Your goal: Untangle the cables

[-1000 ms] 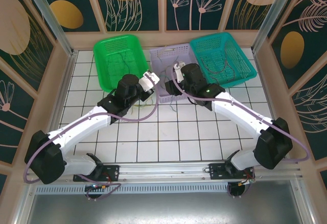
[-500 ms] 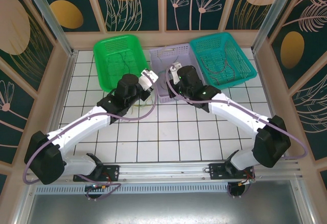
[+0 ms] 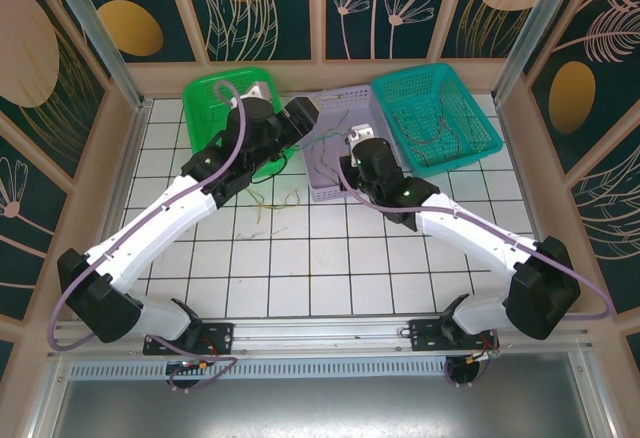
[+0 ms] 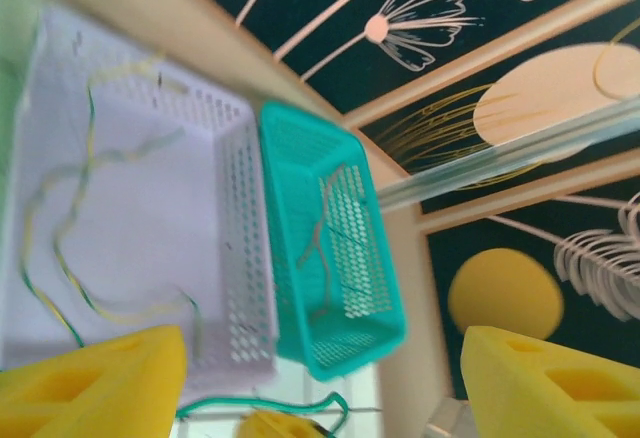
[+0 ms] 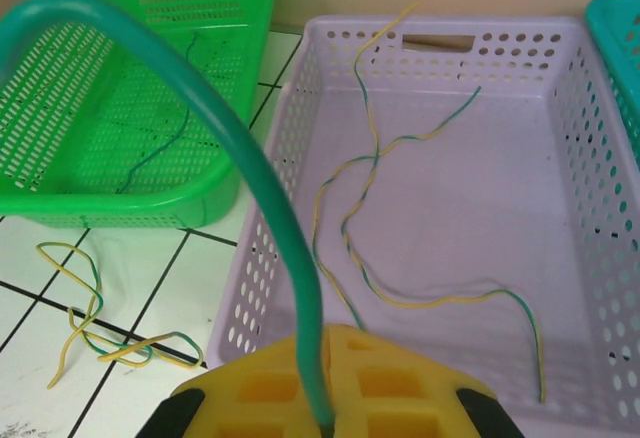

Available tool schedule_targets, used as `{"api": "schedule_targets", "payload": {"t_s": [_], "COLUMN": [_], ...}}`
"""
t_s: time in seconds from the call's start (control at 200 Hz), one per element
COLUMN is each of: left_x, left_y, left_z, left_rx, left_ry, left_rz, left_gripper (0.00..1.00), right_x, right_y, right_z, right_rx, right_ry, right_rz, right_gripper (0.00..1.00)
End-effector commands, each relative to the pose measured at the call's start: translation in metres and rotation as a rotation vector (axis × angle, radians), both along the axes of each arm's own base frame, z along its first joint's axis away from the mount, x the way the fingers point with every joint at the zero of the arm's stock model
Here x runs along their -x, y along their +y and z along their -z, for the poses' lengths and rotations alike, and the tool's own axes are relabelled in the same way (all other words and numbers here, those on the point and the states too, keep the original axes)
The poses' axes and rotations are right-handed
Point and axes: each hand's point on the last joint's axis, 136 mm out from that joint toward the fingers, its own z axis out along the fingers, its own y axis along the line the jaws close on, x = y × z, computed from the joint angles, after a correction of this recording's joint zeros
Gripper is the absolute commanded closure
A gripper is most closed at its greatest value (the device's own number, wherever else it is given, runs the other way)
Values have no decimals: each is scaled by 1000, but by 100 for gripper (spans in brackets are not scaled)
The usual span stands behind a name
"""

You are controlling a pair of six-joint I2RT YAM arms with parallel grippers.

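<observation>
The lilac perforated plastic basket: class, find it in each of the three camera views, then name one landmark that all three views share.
Top external: the lilac perforated plastic basket sits centre-back, between the two arms' wrists.
Left wrist: the basket takes the left half, tilted.
Right wrist: the basket lies centre to right, its inside showing.
Shared landmark: the teal perforated plastic basket, right of the lilac one in every view.

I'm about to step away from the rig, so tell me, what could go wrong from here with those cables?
1. The right pincer is shut on a green cable that arcs off toward the green basket; pulling could snag its far end.
2. The left pincer is open, so it likely steadies nothing.
3. The yellow-green knot on the tiles could get dragged along.
</observation>
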Motion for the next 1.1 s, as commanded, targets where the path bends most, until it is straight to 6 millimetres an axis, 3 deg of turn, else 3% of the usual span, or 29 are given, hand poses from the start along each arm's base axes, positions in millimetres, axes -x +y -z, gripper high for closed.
{"api": "schedule_targets", "payload": {"t_s": [0.0, 0.06, 0.195, 0.4, 0.505, 0.676, 0.721, 0.831, 0.971, 1.091], "left_x": [10, 13, 18, 3, -6, -23, -29, -51, -69, -71], "left_y": [-5, -5, -26, -37, -35, -12, -1, 30, 31, 26], "left_z": [8, 9, 25, 39, 48, 57, 55, 32, -12, -29], "left_rx": [283, 360, 588, 569, 552, 420, 367, 127, -203, -412], "left_ry": [242, 294, 447, 461, 442, 376, 337, 165, -142, -362], "left_rz": [-73, -93, -71, -88, -113, -153, -164, -165, -21, 79], "left_gripper": [26, 26, 25, 28, 43, 87, 100, 100, 100, 100], "right_x": [0, 3, 11, 21, 26, 35, 40, 60, 112, 146], "right_y": [-3, 0, 9, 22, 27, 27, 29, 41, 65, 73], "right_z": [-6, -5, 1, -2, -1, 5, 7, 18, 37, 41], "right_rx": [-44, -47, -48, -69, -67, -55, -49, -31, -107, -182], "right_ry": [-27, -27, -13, -7, 3, 27, 41, 132, 373, 513], "right_rz": [73, 73, 50, 0, -35, -79, -113, -259, -551, -683], "right_gripper": [100, 100, 100, 100, 100, 100, 100, 100, 100, 100]}}
